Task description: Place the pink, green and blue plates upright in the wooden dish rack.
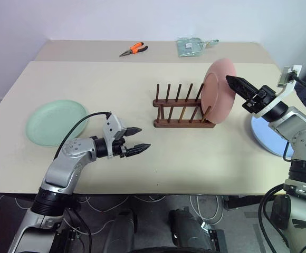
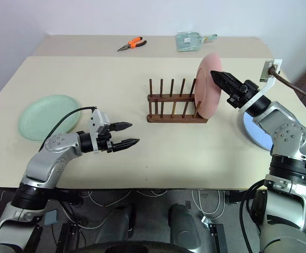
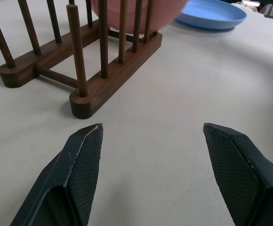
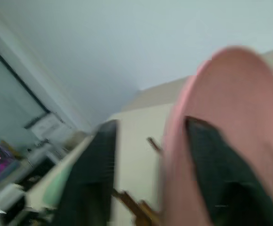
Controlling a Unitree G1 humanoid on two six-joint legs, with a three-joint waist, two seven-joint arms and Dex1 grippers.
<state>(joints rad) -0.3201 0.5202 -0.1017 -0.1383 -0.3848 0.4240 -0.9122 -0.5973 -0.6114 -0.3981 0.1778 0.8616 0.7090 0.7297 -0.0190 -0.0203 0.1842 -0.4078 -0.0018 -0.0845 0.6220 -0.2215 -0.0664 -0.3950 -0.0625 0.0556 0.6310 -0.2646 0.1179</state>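
Down by my open, empty left gripper (image 1: 135, 140) nothing is waiting, so I am easing my right gripper (image 2: 220, 79), fingers spread around the pink plate's (image 1: 219, 90) rim, while the blue plate (image 1: 266, 137) is lying flat right under that arm.

My beige table (image 1: 158, 153) carries the wooden dish rack (image 1: 180, 113) at centre, the green plate (image 1: 55, 122) flat to my left, the blue plate (image 1: 266, 138) flat to my right, and orange-handled pliers (image 1: 133, 50) beside a clear packet (image 1: 190, 46) at the far edge.
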